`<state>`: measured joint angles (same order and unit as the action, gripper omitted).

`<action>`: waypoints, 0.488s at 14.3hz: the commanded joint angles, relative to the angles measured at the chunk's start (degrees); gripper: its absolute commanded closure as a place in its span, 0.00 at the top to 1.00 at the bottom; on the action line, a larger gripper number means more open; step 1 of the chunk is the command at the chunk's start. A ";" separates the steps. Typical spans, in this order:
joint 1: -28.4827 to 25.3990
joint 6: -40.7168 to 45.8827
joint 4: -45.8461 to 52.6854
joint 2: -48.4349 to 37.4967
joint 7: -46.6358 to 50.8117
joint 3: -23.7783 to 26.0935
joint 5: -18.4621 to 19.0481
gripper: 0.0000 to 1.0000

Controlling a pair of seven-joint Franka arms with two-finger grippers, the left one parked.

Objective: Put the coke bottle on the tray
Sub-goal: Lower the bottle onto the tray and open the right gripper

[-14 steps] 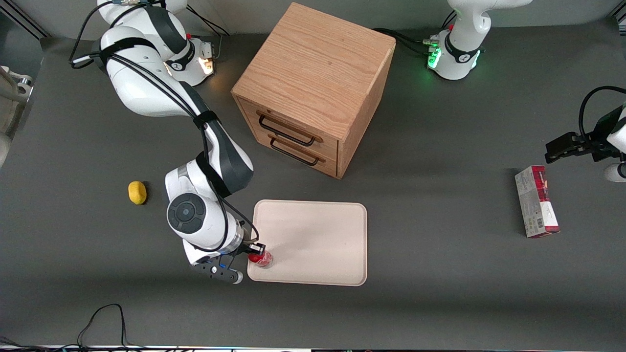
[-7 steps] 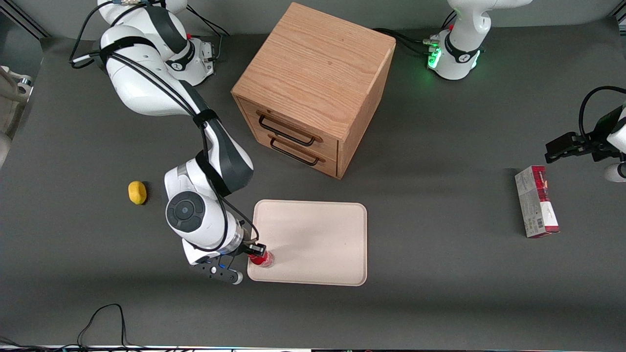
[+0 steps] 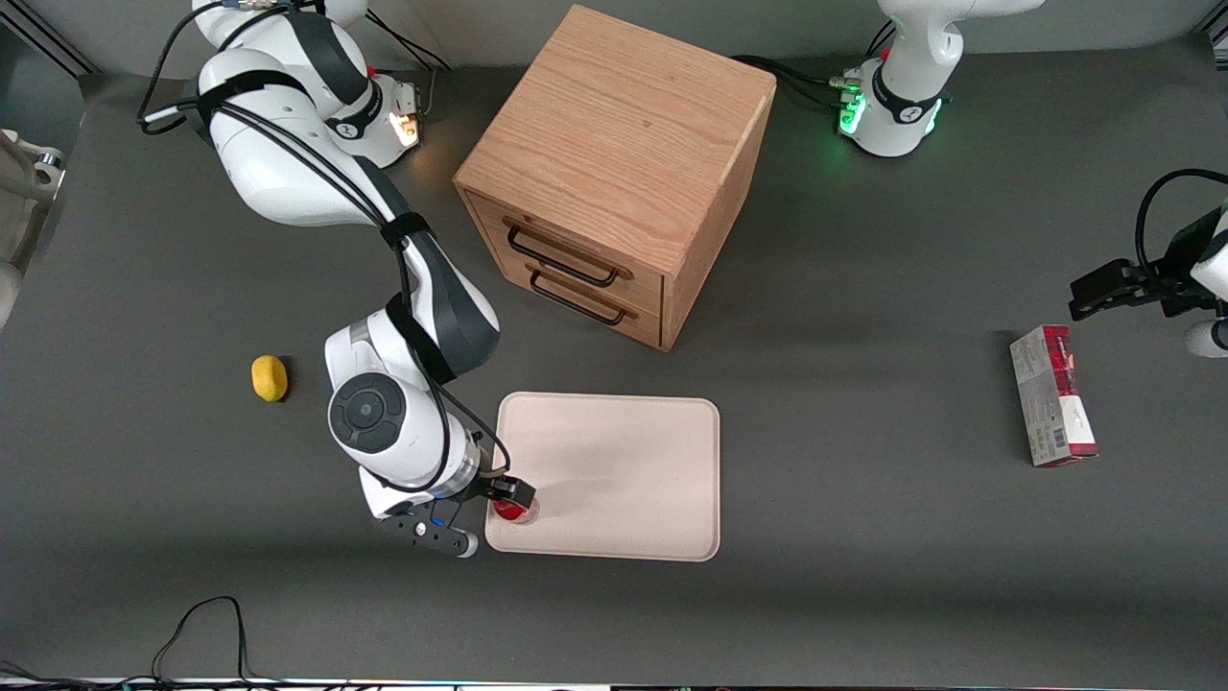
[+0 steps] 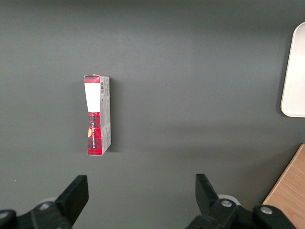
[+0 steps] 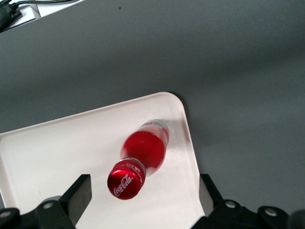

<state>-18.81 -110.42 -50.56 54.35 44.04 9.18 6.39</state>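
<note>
Coke bottle [image 5: 144, 153] standing upright on the tray [image 3: 624, 470], close to the corner nearest the front camera at the working arm's end, red cap [image 5: 126, 179] uppermost with white script across it, clear base resting on the cream surface. In the front view, bottle [image 3: 516, 510] mostly covered by the gripper [image 3: 511, 496] directly above it, only a patch of red showing beneath the black fingers. Seen from the right wrist view, gripper [image 5: 143, 195] spread wide, its two dark fingers well apart on either side of the bottle, neither one touching it, nothing held between them. Tray rim [image 5: 188, 138] curving round just beside the bottle, grey table [image 3: 863, 595] around it. Wooden drawer cabinet [image 3: 614, 173] farther from the front camera than the tray, two black handles on its front, both drawers closed. Small yellow rounded object [image 3: 270, 377] lying on the table toward the working arm's end, well apart from the tray. Red-and-grey carton [image 3: 1052, 395] lying flat toward the parked arm's end, also seen in the left wrist view [image 4: 97, 114].
</note>
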 commanded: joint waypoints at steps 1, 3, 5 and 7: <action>-0.61 -0.14 1.87 0.94 1.93 -0.12 1.52 1.00; -0.61 -0.23 1.87 0.94 1.93 -0.12 1.52 1.00; -0.61 -0.23 1.87 0.94 2.02 -0.12 1.52 1.00; -0.70 -0.06 1.87 0.85 4.29 -0.12 1.52 1.00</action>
<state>-18.83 -110.43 -50.50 54.35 44.94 9.18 6.41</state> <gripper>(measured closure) 0.000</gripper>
